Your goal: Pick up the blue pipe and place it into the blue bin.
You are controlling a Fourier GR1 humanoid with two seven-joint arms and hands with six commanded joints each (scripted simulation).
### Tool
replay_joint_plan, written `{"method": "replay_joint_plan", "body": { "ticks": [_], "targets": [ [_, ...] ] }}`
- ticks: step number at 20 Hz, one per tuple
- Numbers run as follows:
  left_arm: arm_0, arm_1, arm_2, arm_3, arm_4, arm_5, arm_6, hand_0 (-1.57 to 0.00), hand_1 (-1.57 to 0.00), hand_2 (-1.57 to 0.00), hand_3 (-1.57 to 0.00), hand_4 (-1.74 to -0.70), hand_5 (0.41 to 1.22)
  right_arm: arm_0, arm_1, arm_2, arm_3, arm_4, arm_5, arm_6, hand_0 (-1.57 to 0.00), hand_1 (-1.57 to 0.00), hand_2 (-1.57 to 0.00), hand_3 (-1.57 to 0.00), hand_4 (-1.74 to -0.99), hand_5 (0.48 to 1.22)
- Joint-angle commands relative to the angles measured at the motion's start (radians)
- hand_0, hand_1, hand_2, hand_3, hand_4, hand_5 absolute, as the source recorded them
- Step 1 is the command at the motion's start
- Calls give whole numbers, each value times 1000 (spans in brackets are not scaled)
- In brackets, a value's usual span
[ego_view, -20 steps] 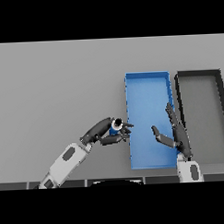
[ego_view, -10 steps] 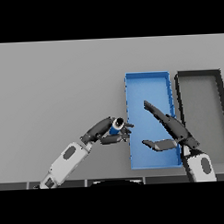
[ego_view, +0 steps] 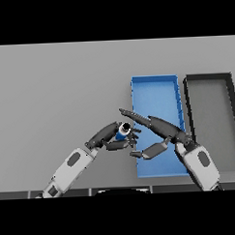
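Observation:
The blue pipe (ego_view: 123, 130) is a short tube with a dark open end, held above the table just left of the blue bin (ego_view: 154, 91). My left hand (ego_view: 112, 137) is curled round it from the left and below. My right hand (ego_view: 156, 129) reaches in from the right across the bin's lower half. Its fingers are straight, their tips close to the pipe, and its thumb hangs below near the bin's left wall.
A black bin (ego_view: 209, 81) stands right beside the blue bin at the right edge. Grey table stretches to the left and behind.
My right hand has swung left across the blue bin until its fingertips are next to the pipe. The left hand has kept the pipe nearly in place.

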Motion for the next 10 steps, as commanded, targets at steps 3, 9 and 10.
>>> {"method": "replay_joint_plan", "body": {
  "ticks": [3,9,10],
  "targets": [
    [5,4,6,14,10,-25,-45,-1571,-1571,-1571,-1484,-1731,1221,-58,34,33,43,-15,27,16,1,1,1,1,-1251,535],
    [-1,5,10,16,29,-44,-9,-1571,-1571,-1571,-1509,-1731,1221,-165,102,61,143,8,29,65,1,1,-9,1,-1223,512],
    [2,9,10,20,26,-47,-15,-1571,-1571,-1571,-1501,-1727,1221,-169,111,71,157,10,37,72,1,-1,-23,1,-1225,511]
  ]
}}
